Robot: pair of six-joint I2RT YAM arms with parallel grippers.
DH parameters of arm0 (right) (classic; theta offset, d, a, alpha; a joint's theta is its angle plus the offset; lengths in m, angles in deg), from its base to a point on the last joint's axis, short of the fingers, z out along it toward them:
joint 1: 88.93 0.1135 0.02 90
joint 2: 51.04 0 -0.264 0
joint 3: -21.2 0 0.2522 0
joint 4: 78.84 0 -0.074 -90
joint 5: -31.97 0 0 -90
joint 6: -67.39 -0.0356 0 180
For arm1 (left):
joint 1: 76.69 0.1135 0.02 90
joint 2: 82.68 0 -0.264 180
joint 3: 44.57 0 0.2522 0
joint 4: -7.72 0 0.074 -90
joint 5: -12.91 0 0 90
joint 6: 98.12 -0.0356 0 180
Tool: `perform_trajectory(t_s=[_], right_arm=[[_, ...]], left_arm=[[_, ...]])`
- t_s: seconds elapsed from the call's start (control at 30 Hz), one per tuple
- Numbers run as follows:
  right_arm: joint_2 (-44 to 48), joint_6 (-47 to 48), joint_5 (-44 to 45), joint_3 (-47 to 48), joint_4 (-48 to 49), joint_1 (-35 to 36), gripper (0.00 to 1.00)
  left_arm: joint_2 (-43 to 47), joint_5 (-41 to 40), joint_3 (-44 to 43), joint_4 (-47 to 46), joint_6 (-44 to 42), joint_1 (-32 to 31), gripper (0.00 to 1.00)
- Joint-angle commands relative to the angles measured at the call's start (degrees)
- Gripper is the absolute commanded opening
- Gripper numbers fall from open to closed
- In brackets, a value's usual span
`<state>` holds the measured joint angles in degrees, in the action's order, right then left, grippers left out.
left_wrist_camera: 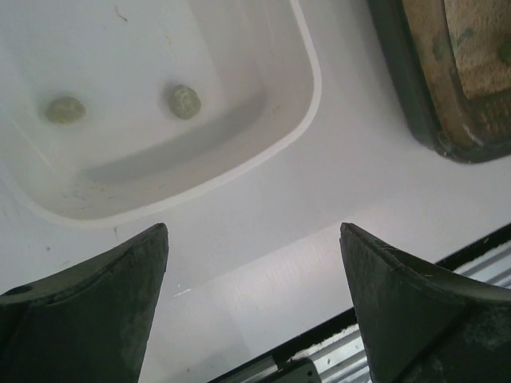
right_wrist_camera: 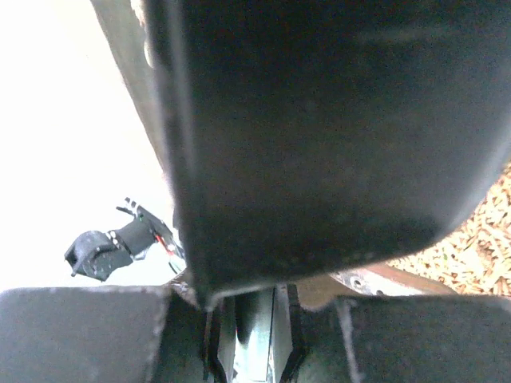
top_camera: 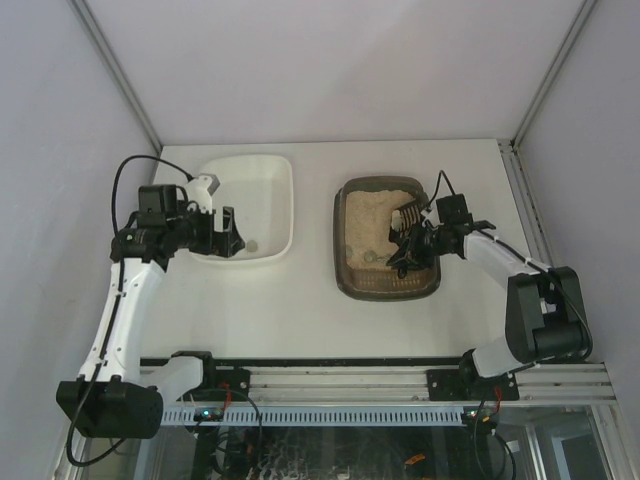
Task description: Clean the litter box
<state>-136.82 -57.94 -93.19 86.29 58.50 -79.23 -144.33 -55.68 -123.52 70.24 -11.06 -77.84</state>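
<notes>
The litter box [top_camera: 386,286] sits on the right of the table [top_camera: 300,310], a dark brown tray holding beige litter [top_camera: 372,220] that is piled more to its far and left side. A small grey lump [top_camera: 372,257] lies in the litter toward the near end. The right claw [top_camera: 408,250] hangs over the right part of the box, closed on the handle of a dark scoop [top_camera: 406,217] whose slotted head points toward the far end above the litter. In the right wrist view the scoop [right_wrist_camera: 319,144] fills most of the frame, its handle pinched in the right claw [right_wrist_camera: 255,319], with litter [right_wrist_camera: 479,247] showing at the right edge.

The tub [top_camera: 275,180] sits well left of the box, white, with two greenish-grey lumps [left_wrist_camera: 65,109] [left_wrist_camera: 184,101] on its floor near the near wall. The left claw [top_camera: 230,232] hovers at the tub's near rim, wide open and holding nothing; in the left wrist view its fingers [left_wrist_camera: 96,311] frame bare table just near of the tub [left_wrist_camera: 311,88], with a corner of the litter box [left_wrist_camera: 415,88] at far right.
</notes>
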Motion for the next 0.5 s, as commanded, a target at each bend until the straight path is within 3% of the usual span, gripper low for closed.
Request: perform_trajectory(t_s=[0.0,0.2,0.47], right_arm=[[3.9,-0.3,-6.9,-5.1,8.0,-0.5,0.0],[8.9,-4.1,-12.1,-13.2,20.8,-2.0,0.0],[12.4,-7.1,-18.6,-17.0,34.5,-1.8,0.0]], left_arm=[[2.7,6.3,3.3,4.8,-10.4,0.9,0.92],[7.3,3.5,8.2,5.1,-13.6,1.2,0.92],[14.7,5.4,13.5,3.9,-15.1,1.2,0.92]])
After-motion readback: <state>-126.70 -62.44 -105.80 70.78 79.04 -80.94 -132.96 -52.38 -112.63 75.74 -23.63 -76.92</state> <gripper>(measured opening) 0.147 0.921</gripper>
